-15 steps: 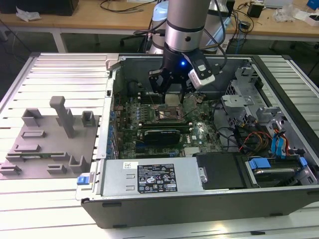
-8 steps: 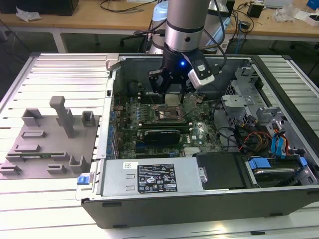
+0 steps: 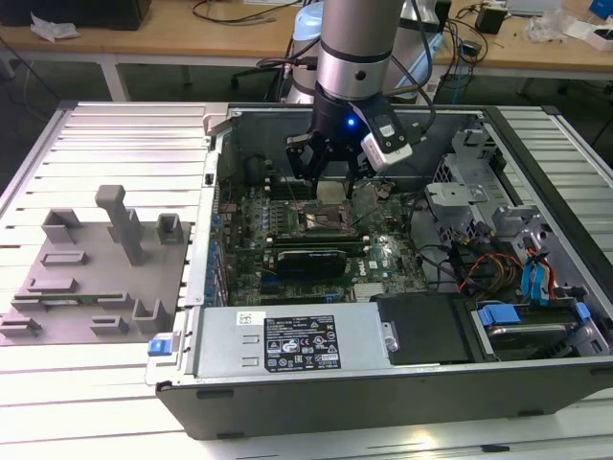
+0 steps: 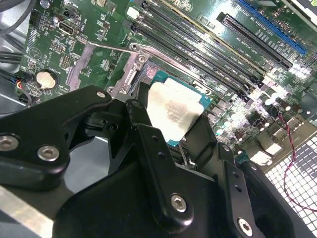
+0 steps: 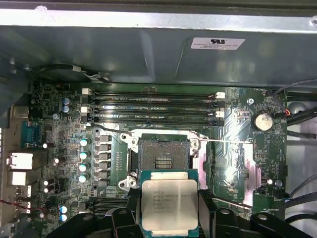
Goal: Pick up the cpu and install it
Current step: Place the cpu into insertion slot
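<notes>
The cpu [image 5: 169, 202] is a small square chip with a silvery top and a green rim, and my gripper [image 5: 169, 210] is shut on it, one black finger on each side. In the first wrist view it hangs just short of the open black-framed socket [image 5: 162, 157], whose cover plate is swung back. The second wrist view shows the cpu [image 4: 174, 113] tilted over the socket frame [image 4: 130, 75], between the fingers [image 4: 141, 116]. From the exterior view, the gripper [image 3: 331, 180] stands inside the open computer case, right above the socket [image 3: 326, 222] on the motherboard.
Memory slots [image 5: 153, 106] run along the far side of the socket, close to the case wall [image 5: 148, 54]. A power supply [image 3: 287, 343] lines the case's front edge, and drive cages with cables [image 3: 508, 259] sit on the exterior view's right. A grey fixture tray [image 3: 86, 278] lies outside on the exterior view's left.
</notes>
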Robot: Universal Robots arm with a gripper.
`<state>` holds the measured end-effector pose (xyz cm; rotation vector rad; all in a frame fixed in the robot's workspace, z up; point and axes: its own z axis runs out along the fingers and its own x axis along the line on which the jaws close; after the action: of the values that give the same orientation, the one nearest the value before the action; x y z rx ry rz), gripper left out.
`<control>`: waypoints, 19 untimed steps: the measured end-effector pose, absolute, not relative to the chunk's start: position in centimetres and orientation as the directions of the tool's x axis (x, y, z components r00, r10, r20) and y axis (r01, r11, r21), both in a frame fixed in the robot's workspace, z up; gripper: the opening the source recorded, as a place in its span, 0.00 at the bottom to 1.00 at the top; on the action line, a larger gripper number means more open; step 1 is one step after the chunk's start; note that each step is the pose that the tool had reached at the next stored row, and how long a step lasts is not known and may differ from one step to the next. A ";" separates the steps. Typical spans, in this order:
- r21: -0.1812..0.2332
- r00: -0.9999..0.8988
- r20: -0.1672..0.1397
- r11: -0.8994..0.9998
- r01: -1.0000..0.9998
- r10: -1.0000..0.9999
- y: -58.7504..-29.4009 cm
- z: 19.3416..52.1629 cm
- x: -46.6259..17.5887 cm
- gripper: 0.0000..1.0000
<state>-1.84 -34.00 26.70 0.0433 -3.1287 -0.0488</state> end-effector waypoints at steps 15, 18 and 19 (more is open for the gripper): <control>0.031 -0.972 0.012 0.972 0.234 0.234 -34.0 26.6 -1.8 0.55; 0.031 -0.953 0.012 0.953 0.302 0.302 -34.0 26.6 -1.8 0.55; 0.031 -0.945 0.012 0.945 0.326 0.325 -34.0 26.6 -1.8 0.55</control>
<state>-1.84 -33.99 26.62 -0.5175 -3.0917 -0.0513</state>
